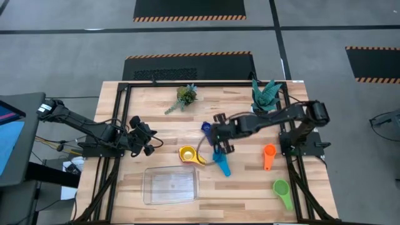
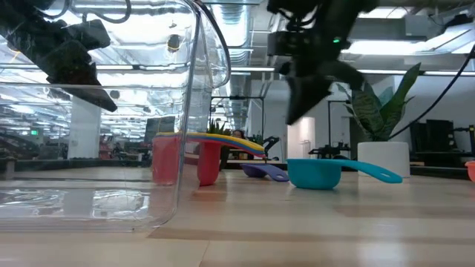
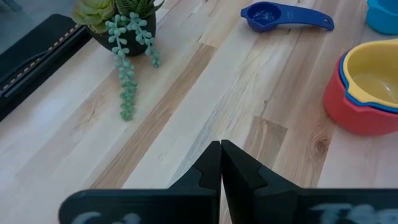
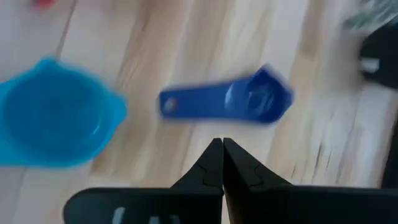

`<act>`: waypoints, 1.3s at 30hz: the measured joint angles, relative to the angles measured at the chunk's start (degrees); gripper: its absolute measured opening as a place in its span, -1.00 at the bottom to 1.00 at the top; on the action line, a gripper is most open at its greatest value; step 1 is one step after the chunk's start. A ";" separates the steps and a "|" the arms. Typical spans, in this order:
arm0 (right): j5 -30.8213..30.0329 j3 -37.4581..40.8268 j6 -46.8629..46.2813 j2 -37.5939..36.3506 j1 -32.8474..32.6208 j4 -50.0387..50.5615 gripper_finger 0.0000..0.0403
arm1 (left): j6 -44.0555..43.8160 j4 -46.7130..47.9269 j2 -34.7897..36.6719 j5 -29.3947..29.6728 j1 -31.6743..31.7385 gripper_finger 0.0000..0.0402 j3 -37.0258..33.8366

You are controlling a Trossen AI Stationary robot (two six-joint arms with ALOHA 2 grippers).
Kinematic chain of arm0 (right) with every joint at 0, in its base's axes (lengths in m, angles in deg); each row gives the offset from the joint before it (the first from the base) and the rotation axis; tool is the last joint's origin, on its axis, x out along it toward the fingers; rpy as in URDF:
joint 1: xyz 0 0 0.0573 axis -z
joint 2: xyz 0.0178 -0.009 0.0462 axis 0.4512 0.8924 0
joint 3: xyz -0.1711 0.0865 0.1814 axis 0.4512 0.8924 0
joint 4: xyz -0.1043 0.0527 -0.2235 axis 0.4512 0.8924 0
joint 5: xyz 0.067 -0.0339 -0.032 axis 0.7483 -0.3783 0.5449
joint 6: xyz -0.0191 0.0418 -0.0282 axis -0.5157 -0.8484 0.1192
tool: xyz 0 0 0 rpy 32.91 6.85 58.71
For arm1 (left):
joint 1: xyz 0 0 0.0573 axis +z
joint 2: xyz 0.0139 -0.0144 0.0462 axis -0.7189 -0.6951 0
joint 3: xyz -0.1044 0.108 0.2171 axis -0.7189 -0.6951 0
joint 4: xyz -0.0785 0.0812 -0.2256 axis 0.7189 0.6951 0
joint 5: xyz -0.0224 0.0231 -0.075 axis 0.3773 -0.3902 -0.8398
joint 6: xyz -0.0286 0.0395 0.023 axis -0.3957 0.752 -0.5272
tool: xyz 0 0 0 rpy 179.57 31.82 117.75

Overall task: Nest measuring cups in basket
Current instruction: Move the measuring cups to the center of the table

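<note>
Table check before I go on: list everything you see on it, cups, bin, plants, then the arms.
nested cup stack: three, yellow in blue in red, centre, above the basket
dark blue cup: one, behind the stack
light blue cup: one, right of the stack
orange cup: one, right side
green cup: one, front right
basket: one, clear, empty, front centre
potted plants: two, trailing and spiky, back edge
left gripper: shut, left of the stack, holding nothing
right gripper: shut, empty, between dark blue and light blue cups
</note>
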 joint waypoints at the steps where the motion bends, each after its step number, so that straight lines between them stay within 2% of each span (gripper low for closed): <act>1: 0.45 0.00 0.64 0.00 1.08 -2.05 -0.91 | -0.02 0.00 0.00 -0.01 0.01 -1.00 0.00; 8: 2.65 0.00 -0.68 0.40 7.33 -13.63 -0.91 | -0.02 0.00 0.00 0.05 0.00 -1.00 0.00; 12: 3.39 0.15 -4.42 4.38 9.01 -15.69 -0.92 | -0.02 0.00 0.02 0.07 0.02 -1.00 0.00; 20: 2.98 -0.02 -5.96 13.98 9.13 -22.78 -0.93 | -0.49 0.15 0.02 0.16 0.02 -1.00 0.00; 29: -0.13 0.04 -6.00 15.17 8.84 -23.27 -0.93 | -0.82 0.31 -0.02 0.65 0.19 -1.00 0.00; 39: 0.04 0.02 -8.87 15.16 9.27 -20.22 -0.92 | -0.91 0.44 -0.01 0.62 0.19 -1.00 0.00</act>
